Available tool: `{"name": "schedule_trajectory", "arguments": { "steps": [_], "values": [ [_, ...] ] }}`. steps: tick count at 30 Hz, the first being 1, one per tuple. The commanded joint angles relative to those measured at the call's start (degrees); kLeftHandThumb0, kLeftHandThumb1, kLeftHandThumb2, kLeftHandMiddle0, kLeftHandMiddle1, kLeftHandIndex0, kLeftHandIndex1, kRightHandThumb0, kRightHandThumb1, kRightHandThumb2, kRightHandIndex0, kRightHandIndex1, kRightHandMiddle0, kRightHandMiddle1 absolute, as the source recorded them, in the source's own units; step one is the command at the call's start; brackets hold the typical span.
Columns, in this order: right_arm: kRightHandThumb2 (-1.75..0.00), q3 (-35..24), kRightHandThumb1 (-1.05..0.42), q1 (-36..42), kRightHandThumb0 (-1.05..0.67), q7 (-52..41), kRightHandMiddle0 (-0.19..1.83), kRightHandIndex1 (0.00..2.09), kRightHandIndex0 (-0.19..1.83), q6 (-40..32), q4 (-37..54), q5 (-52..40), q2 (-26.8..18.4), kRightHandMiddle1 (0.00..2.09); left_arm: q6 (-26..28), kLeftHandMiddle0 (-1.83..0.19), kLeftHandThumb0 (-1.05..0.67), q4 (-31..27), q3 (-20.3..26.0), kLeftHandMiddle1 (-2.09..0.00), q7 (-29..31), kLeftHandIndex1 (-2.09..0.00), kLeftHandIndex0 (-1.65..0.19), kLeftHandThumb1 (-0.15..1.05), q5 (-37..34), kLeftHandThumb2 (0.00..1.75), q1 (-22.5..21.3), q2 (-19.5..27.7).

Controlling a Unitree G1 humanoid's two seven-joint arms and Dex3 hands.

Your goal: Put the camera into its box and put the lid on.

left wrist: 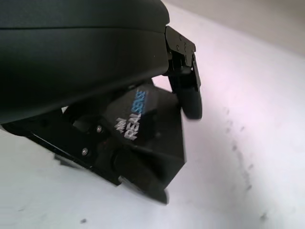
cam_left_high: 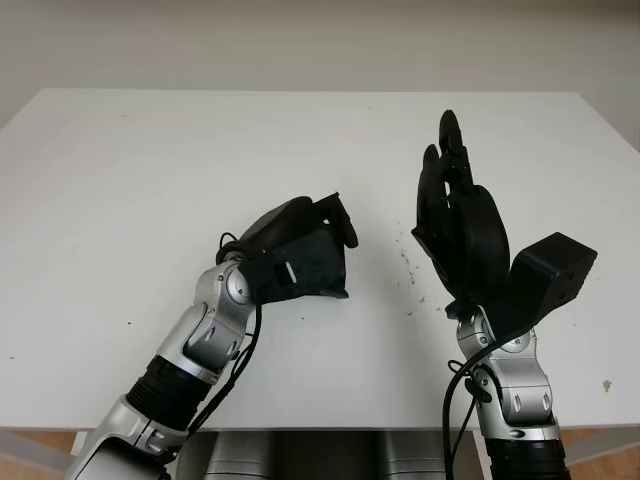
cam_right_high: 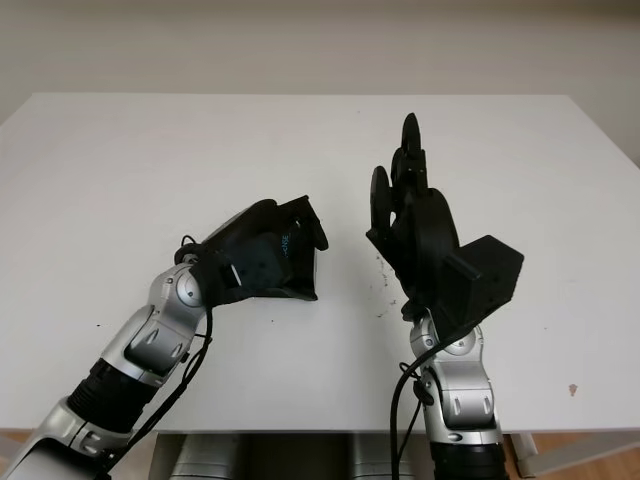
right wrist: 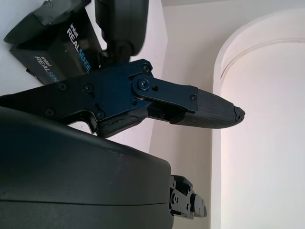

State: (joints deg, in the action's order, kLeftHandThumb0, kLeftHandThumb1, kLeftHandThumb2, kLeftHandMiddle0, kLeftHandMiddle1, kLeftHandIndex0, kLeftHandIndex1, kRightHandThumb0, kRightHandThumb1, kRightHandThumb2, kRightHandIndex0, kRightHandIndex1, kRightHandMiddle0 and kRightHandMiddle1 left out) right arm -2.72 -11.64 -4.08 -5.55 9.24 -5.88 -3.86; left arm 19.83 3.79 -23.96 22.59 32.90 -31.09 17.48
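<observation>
A black box printed "RealSense" (cam_left_high: pixel 310 262) sits tilted on the white table (cam_left_high: pixel 150 170), just left of the middle. My left hand (cam_left_high: pixel 338 255) is shut on it, one finger (left wrist: pixel 188 90) over its far edge and another under its near edge. The left wrist view shows the printed face of the box (left wrist: pixel 138 112) close under the palm. My right hand (cam_left_high: pixel 445 150) is open and held up above the table to the right of the box, its fingers pointing away from me, with nothing in it. From the right wrist view, the box (right wrist: pixel 57 43) lies beyond one finger (right wrist: pixel 205 109).
Small dark specks (cam_left_high: pixel 408 270) dot the table between the two hands. The table's near edge runs just below both wrists. Wide bare tabletop lies to the left and at the back.
</observation>
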Motion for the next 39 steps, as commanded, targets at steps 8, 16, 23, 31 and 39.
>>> {"name": "schedule_trajectory", "arguments": {
  "steps": [8,16,23,31,39],
  "values": [
    [-0.69,-0.2,-1.05,0.1,-0.81,-0.2,-0.19,0.00,-0.19,0.3,0.9,-0.3,-0.1,0.00,-0.8,0.19,-1.03,-0.4,-2.0,0.00,4.6,0.00,0.19,1.05,2.9,0.36,0.2,2.6],
    [-0.67,-0.4,-1.05,0.3,-0.80,-0.9,-0.19,0.00,-0.19,0.1,0.9,-1.0,-0.3,0.00,-0.6,0.19,-1.05,-1.7,-0.2,0.00,6.2,0.00,0.19,1.05,0.0,0.42,1.7,2.6],
    [-0.63,-0.8,-1.05,0.1,-0.80,-1.4,-0.19,0.00,-0.19,-0.7,1.0,-1.4,-0.9,0.00,-0.7,0.19,-0.97,-5.6,4.4,0.00,6.2,0.00,0.19,1.05,-5.9,0.62,4.7,2.4],
    [-0.66,-1.5,-1.05,-0.8,-0.78,-3.1,-0.19,0.00,-0.19,0.6,-1.0,-2.5,-1.1,0.00,-6.6,0.19,-0.77,-10.8,17.6,0.00,-2.7,0.00,0.19,1.05,-19.7,0.58,9.7,-1.9],
    [-0.79,-3.0,-1.05,-2.7,-0.71,-3.7,-0.19,0.00,-0.19,-2.7,-2.8,-4.5,-1.8,0.00,-14.6,0.18,-0.71,-5.8,31.8,-0.02,-13.3,-0.02,0.18,1.05,-33.1,0.54,10.1,-6.3]
  ]
}}
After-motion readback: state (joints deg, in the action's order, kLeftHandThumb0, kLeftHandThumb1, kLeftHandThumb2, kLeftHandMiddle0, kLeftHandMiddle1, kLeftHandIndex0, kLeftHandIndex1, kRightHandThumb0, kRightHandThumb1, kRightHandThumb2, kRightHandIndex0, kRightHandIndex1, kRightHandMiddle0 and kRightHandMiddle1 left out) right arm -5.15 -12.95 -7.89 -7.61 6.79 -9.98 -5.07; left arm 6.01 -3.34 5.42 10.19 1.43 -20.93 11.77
